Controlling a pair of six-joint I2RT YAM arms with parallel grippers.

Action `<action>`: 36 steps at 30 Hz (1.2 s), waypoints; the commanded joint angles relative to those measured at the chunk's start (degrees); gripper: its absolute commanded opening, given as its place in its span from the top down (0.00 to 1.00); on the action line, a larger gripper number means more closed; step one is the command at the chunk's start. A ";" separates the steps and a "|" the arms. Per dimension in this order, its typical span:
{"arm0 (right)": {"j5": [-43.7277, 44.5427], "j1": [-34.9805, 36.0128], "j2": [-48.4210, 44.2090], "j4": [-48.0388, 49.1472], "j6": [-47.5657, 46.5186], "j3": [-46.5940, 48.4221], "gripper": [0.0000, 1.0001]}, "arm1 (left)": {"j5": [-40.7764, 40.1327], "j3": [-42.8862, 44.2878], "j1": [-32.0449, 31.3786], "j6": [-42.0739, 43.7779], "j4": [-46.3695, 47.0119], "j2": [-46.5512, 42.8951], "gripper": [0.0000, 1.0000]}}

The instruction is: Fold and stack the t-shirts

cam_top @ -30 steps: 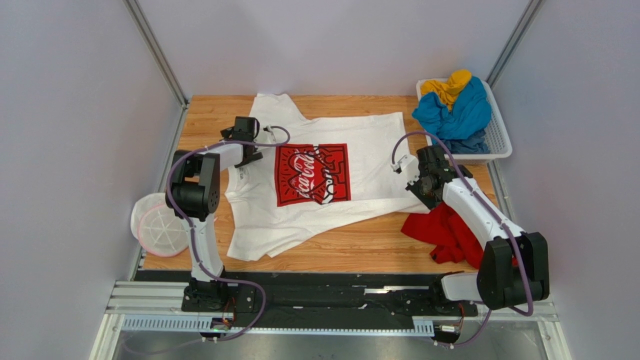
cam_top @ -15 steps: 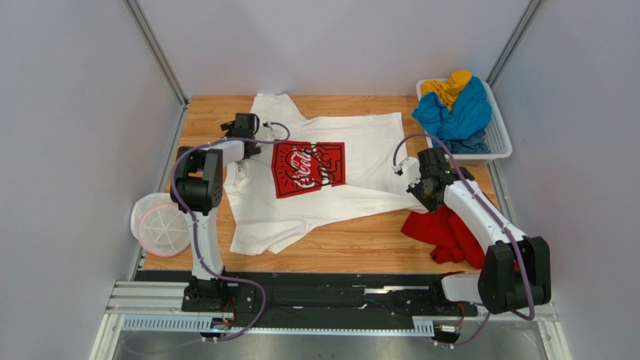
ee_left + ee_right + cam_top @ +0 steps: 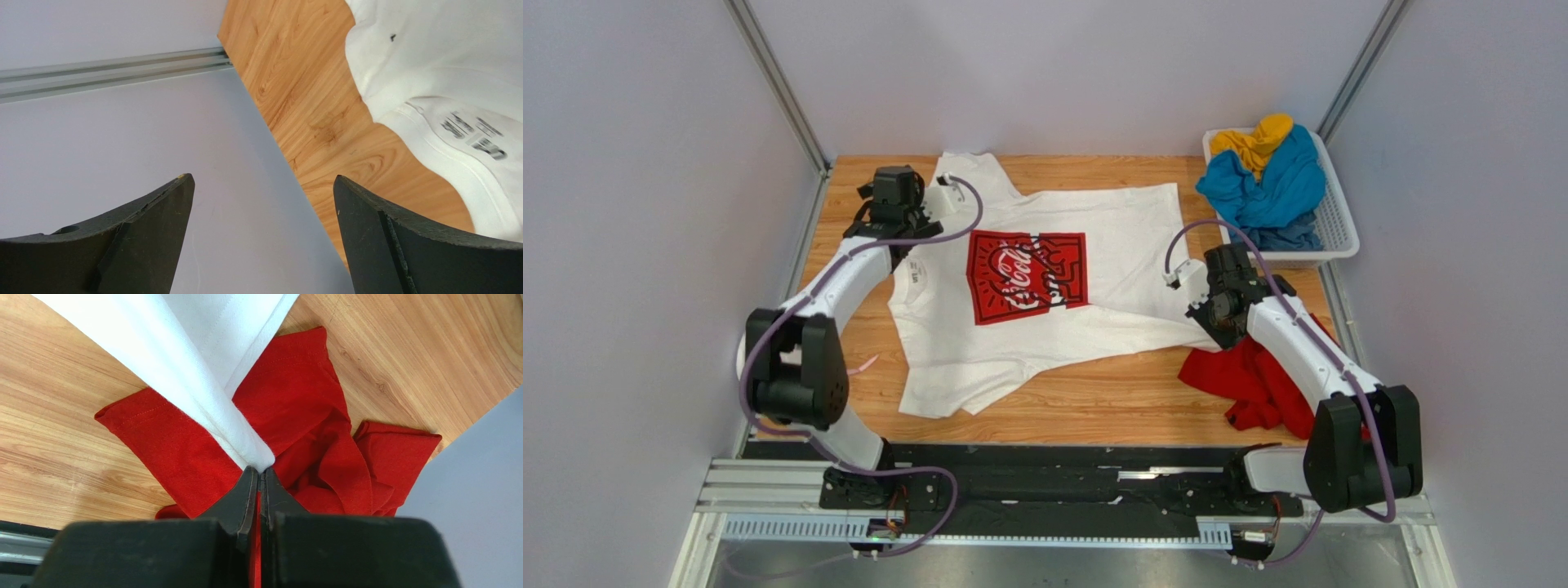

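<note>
Flattening white shirt (image 3: 1124, 233), hem pinched in right gripper (image 3: 258, 470); next, grip shoulder with spread left gripper (image 3: 261, 184) (empty)

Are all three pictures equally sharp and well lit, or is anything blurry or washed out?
Top external view: even, soft light and faint shadows, and the print on the white t-shirt is crisp. Left wrist view: the left gripper looms dark, and the lettering on the collar label is smeared. Right wrist view: the folds of the red t-shirt are sharp, while the right gripper is near-black with little detail.
</note>
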 commanded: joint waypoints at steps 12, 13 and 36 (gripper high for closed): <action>-0.99 -0.06 1.55 2.65 1.50 0.41 1.00 | 16.14 -14.00 -19.40 -12.03 -35.29 -39.00 0.07; -0.98 0.02 1.72 2.74 1.50 0.94 1.00 | 16.76 -15.40 -19.76 -12.82 -38.17 -40.42 0.07; 1.12 0.11 3.92 2.57 2.03 2.44 1.00 | 24.85 -28.16 -44.28 -27.60 -39.79 -39.82 0.13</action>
